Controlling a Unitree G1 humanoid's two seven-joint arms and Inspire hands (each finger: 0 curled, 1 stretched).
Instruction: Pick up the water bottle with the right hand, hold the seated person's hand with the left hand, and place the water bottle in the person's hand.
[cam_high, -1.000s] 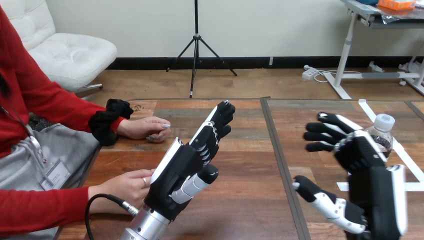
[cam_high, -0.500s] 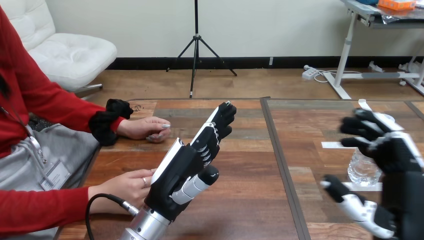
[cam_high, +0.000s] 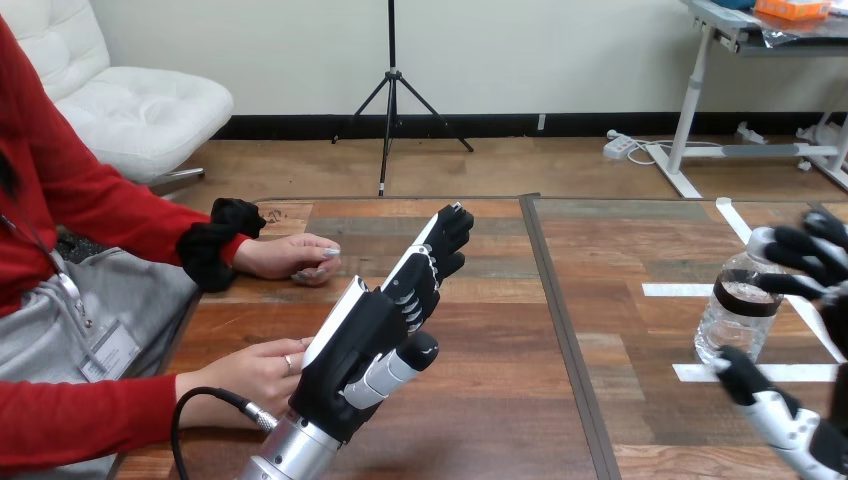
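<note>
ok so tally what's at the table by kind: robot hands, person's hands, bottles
robot hands: 2, left hand and right hand
person's hands: 2, farther hand and nearer hand
water bottle: 1
total: 5

Black left hand (cam_high: 370, 335) with a flat white shell down its back, black-and-white jointed fingers (cam_high: 425, 265), grey-white thumb tipped in black, all on a shiny silver forearm (cam_high: 290, 452). Right hand (cam_high: 780, 420) same deal: black fingers, white-shelled thumb.
</note>
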